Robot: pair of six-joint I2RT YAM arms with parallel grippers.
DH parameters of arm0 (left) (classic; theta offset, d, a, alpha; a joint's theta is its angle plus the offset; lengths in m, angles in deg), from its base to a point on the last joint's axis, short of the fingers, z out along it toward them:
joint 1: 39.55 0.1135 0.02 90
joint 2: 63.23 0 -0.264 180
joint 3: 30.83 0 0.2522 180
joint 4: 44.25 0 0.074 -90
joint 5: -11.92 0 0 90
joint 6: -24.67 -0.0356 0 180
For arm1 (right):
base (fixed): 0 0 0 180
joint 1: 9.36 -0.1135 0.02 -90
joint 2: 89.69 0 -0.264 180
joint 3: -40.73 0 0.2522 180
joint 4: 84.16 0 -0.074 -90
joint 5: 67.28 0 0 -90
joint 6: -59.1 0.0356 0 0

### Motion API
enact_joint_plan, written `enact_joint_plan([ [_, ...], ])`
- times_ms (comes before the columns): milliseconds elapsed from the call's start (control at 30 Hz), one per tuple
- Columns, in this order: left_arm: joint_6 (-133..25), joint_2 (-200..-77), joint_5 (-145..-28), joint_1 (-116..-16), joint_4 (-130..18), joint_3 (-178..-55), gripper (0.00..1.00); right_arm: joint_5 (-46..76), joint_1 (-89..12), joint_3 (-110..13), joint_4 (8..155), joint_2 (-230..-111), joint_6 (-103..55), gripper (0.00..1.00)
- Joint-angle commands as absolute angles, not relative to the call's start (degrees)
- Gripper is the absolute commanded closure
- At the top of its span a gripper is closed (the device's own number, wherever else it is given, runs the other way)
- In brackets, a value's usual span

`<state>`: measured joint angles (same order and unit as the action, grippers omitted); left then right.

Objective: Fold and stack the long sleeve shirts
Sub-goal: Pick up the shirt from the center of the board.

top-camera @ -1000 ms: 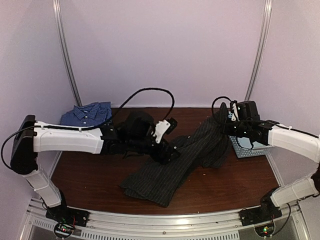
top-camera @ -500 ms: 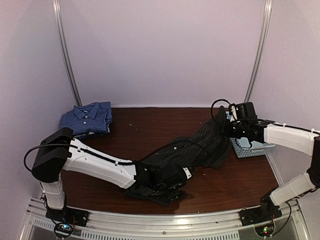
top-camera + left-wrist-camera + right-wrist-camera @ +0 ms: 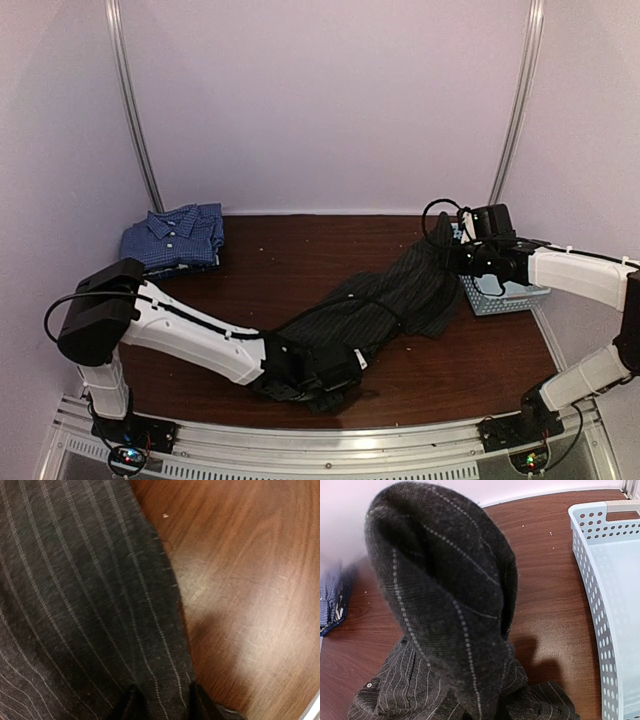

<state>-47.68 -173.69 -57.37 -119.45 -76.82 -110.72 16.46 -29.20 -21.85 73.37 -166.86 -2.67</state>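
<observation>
**Both grippers on the black shirt, blue shirt folded at the far left corner**

The left gripper (image 3: 165, 706) is closed low on the near hem of the black pinstriped shirt (image 3: 90, 605). Its two dark fingers (image 3: 131, 706) pinch a ridge of cloth between them. The weave here is a matte charcoal with thin, pale, evenly spaced stripes, and its stitched edge runs diagonally across the bare wood. In the top view the left gripper (image 3: 335, 368) sits near the middle of the near edge, with the shirt's near end bunched under it.

The right gripper (image 3: 448, 255) holds the other end of the black pinstriped shirt (image 3: 380, 300) clear of the surface. Its fingers are buried in the cloth. In the right wrist view the black pinstriped shirt (image 3: 445, 595) rises in a rounded hood, coarse and dotted with stripe threads, over crumpled folds with one pale button. Between the two grippers the garment lies in a long creased diagonal band.

Just right of that lifted end, at the right edge, stands the light blue plastic basket (image 3: 500, 308), its perforated wall (image 3: 592, 580) smooth and rigid. The blue checked shirt (image 3: 175, 235) lies folded, collar up, at the far left corner.

The dark brown wooden worktop (image 3: 280, 260) is glossy and grained, and pale lilac walls (image 3: 320, 100) with metal rails (image 3: 128, 110) enclose it.
</observation>
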Motion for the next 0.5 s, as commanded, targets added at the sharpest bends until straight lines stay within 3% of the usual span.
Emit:
enact_joint_plan([
  [0, -46.1, -172.2, -58.7, -119.7, -78.3, -109.2, 0.76, 16.1, -28.5, -22.5, 74.5, -167.1, -4.4, 1.0],
  [100, -46.2, -170.8, -58.9, -119.6, -78.5, -109.0, 1.0, 16.4, -28.4, -22.3, 73.7, -166.7, -5.3, 1.0],
  [467, -48.3, -157.6, -63.8, -113.1, -81.1, -107.0, 1.0, 14.6, -28.4, -21.9, 69.0, -162.5, -10.8, 0.95],
])
